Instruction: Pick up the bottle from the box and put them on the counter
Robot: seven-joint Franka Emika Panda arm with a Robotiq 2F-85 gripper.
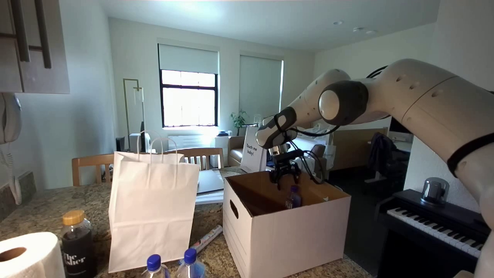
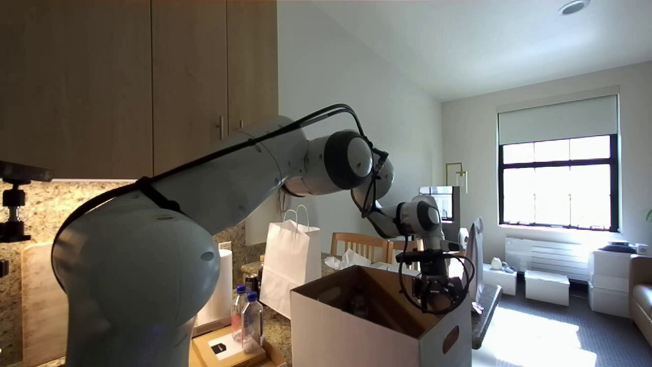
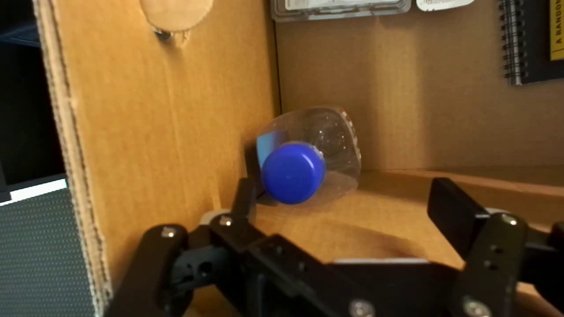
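A clear bottle (image 3: 294, 173) with a blue cap stands in a corner of the box (image 1: 297, 235), close against the inner wall; in an exterior view the upper part of this bottle (image 1: 294, 197) shows above the near rim. Over the box's opening, my gripper (image 3: 343, 189) points down with its jaws wide apart and nothing held. In the wrist view the cap appears nearer the left finger (image 3: 245, 198) than the right one. Outside the box are two more blue-capped bottles, one (image 2: 251, 321) in front of the other (image 2: 238, 311), on a flat brown carton. The speckled counter (image 1: 50, 197) runs beneath.
Beside the box stands a white paper bag (image 1: 154, 216). A dark jar (image 1: 78, 247) with an orange lid and a paper roll (image 1: 34, 258) are further left. Inside the box lie a spiral notebook (image 3: 533, 44) and a clear plastic pack (image 3: 339, 11). A sign (image 1: 254, 150) rises behind.
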